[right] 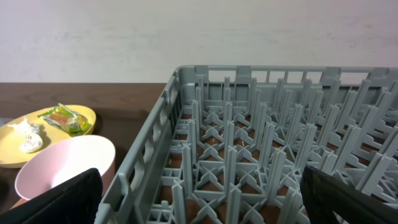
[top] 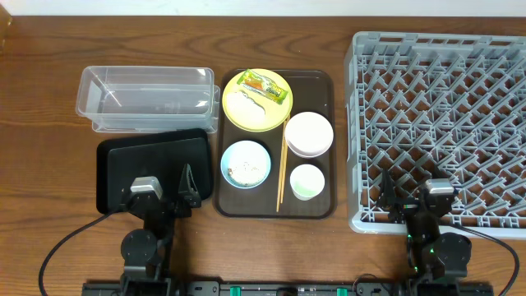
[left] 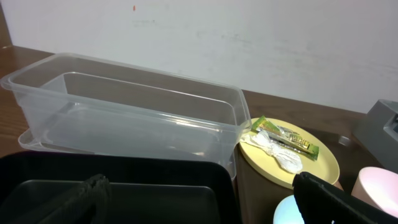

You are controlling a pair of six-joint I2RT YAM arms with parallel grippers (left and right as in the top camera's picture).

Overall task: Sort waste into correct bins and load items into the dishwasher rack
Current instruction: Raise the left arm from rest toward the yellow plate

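Observation:
A yellow plate [top: 256, 99] on the brown serving tray [top: 322, 207] holds a yellow-green wrapper [top: 265, 85] and a crumpled white tissue. Below it sit a light blue bowl [top: 245, 163], a pinkish-white bowl [top: 308, 134], a small white cup [top: 306, 182] and chopsticks [top: 281, 168]. The clear tub [top: 148, 99] and black tray [top: 115, 160] lie at the left, the grey rack [top: 444, 123] at the right. My left gripper [top: 164, 196] is open and empty over the black tray's near edge. My right gripper [top: 415, 204] is open and empty over the rack's near left corner.
In the left wrist view the clear tub [left: 124, 112] fills the middle, with the plate [left: 292, 155] and wrapper [left: 286, 137] to its right. The right wrist view shows the rack's pegs [right: 261, 155], the pinkish-white bowl [right: 62, 165] and the plate [right: 43, 134].

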